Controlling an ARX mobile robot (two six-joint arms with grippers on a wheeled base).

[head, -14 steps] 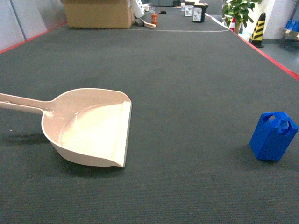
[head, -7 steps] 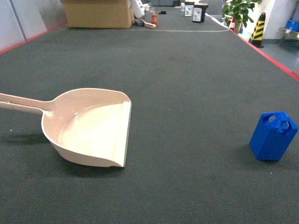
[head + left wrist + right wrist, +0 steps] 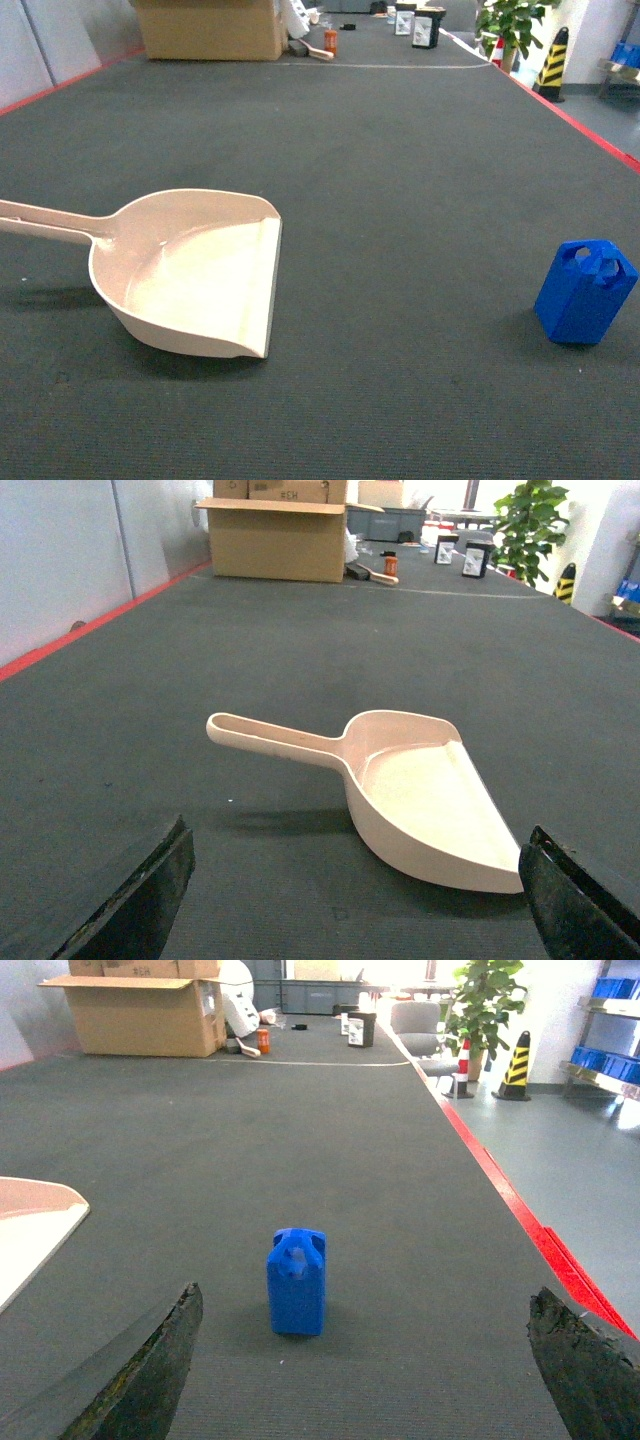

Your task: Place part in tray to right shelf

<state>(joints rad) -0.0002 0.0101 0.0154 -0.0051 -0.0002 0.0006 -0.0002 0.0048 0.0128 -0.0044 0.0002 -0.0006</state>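
Status: nothing done as yet; every step is left, as far as the views show.

- Tray [image 3: 190,275]: lower left of the head view, resting on the dark table [image 3: 400,150], handle running off the left edge, flat lip facing right. Empty.
- Left gripper [image 3: 360,900]: only the two dark fingertips [image 3: 140,900] show at the bottom corners of the left wrist view, spread wide, grasping nothing; tray lies ahead between them, untouched.
- Part [image 3: 585,292]: lower right of the head view, upright on the table, well apart from the tray.
- Right gripper [image 3: 365,1380]: fingertips at the bottom corners of the right wrist view, released, part centred ahead.
- Shelf: seen at the upper right of the right wrist view and the head view.

Writing: dark print on the box [image 3: 280,535], upper left of the left wrist view; too small to read.
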